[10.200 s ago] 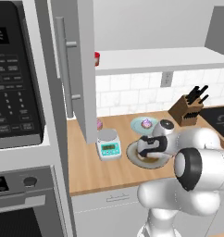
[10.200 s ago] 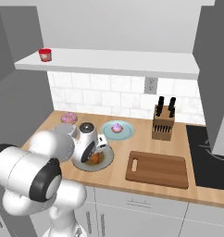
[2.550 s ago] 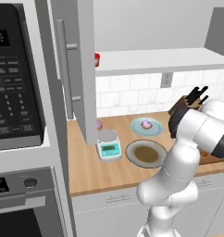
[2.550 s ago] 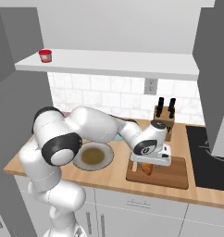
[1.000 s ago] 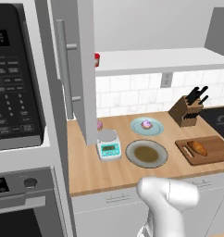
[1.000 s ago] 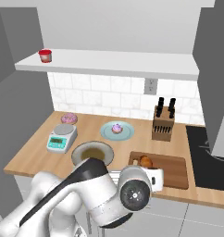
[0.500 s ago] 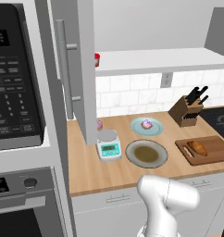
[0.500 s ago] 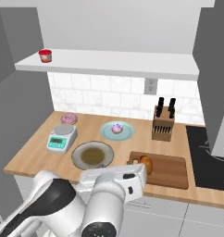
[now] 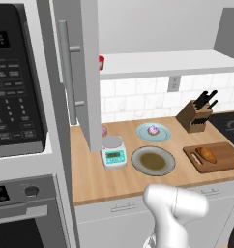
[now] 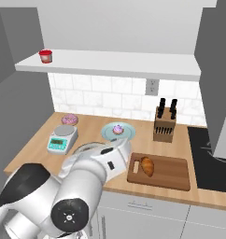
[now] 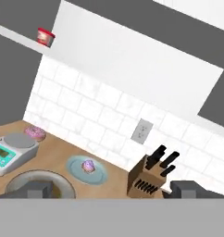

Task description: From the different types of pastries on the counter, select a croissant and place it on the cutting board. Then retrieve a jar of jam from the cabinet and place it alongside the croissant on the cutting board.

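Croissant (image 10: 147, 166) lying on the cutting board (image 10: 173, 174), lower right of the right base view, toward the board's left end; first half of the task judged done. Tool (image 11: 113, 190) at the bottom of the hand view, fingertips spread wide apart, holding nothing, aimed at the backsplash and knife block (image 11: 148, 181). Jar of jam (image 10: 45, 56) sitting on the cabinet shelf (image 10: 110, 63), upper left of the right base view, well apart from the board; also at the upper left of the hand view. Cabinet door (image 9: 80, 72) standing open in the left base view. Left to do: reaching up to the shelf, gripping the jar, setting it beside the croissant. Frosted cakes (image 10: 118, 129) untouched on the tabletop (image 10: 35, 144).
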Controlling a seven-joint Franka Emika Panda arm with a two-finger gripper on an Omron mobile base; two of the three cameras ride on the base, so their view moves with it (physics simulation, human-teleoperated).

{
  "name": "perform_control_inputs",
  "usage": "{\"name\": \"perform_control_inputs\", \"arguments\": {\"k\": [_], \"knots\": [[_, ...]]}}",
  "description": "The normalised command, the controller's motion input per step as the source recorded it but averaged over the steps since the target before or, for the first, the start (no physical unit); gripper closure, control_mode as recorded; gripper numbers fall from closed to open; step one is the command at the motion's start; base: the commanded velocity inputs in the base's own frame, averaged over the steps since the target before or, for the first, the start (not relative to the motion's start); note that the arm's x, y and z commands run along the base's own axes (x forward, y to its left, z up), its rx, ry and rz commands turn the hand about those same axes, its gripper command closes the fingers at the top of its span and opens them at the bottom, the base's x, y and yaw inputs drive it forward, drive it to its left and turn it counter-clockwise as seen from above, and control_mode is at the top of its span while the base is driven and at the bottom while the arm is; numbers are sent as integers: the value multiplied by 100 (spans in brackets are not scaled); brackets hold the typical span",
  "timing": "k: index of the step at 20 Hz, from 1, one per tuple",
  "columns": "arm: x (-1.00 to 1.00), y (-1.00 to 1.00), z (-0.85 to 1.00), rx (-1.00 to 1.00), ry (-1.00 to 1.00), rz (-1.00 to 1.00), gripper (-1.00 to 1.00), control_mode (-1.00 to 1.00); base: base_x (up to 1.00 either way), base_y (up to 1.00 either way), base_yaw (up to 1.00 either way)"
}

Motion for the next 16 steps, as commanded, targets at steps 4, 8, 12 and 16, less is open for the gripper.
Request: {"name": "perform_control_inputs", "arguments": {"k": [4,8,12,16], "knots": [[-6,30,69,-19,-17,14,-100,-100,0,0,0],[-7,29,73,-21,-21,16,-100,-100,0,0,0],[0,39,64,-24,-16,19,-100,-100,0,0,0],[0,46,57,-24,-12,19,-100,-100,0,0,0]]}}
